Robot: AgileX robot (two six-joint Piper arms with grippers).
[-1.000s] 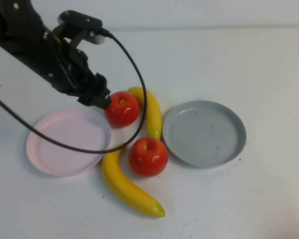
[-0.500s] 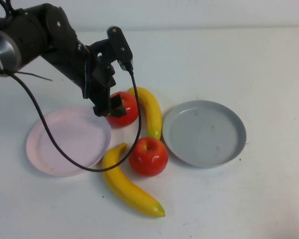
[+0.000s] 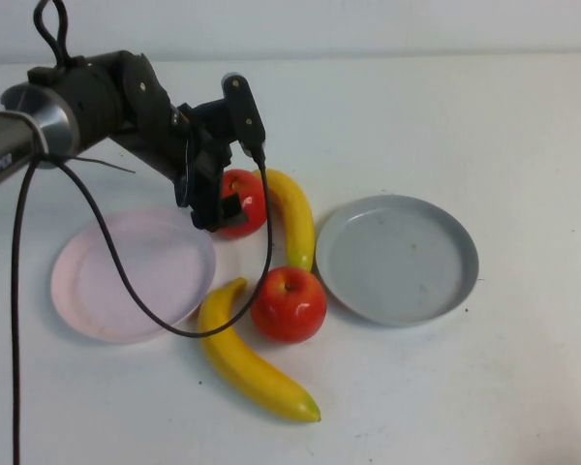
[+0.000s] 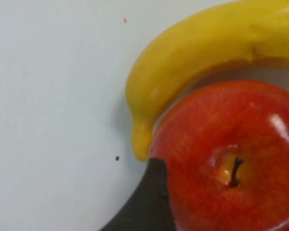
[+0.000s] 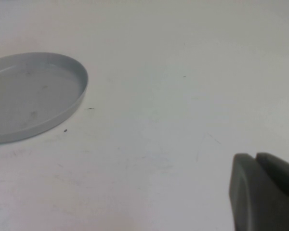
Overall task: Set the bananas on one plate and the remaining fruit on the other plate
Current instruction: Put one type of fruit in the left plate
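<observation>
My left gripper [image 3: 227, 205] is open and comes down over the far red apple [image 3: 248, 197]; one dark finger [image 4: 151, 207] lies against that apple's side [image 4: 231, 159]. The far banana [image 3: 295, 218] curves round this apple, touching it [image 4: 197, 57]. The second red apple [image 3: 288, 304] sits in the middle, beside the near banana [image 3: 247, 363]. The pink plate [image 3: 126, 281] on the left and the grey plate [image 3: 397, 257] on the right hold nothing. My right gripper [image 5: 256, 159] is shut and empty over bare table, right of the grey plate [image 5: 29, 96]; it is out of the high view.
The left arm's black cable [image 3: 136, 295] loops across the pink plate down to the near banana. The white table [image 3: 484, 116] stretches behind and to the right of the grey plate.
My left gripper swung from the far apple's left side over its top, turned and came down around it. The apple shifted slightly away. The other fruit and the plates stayed put.
</observation>
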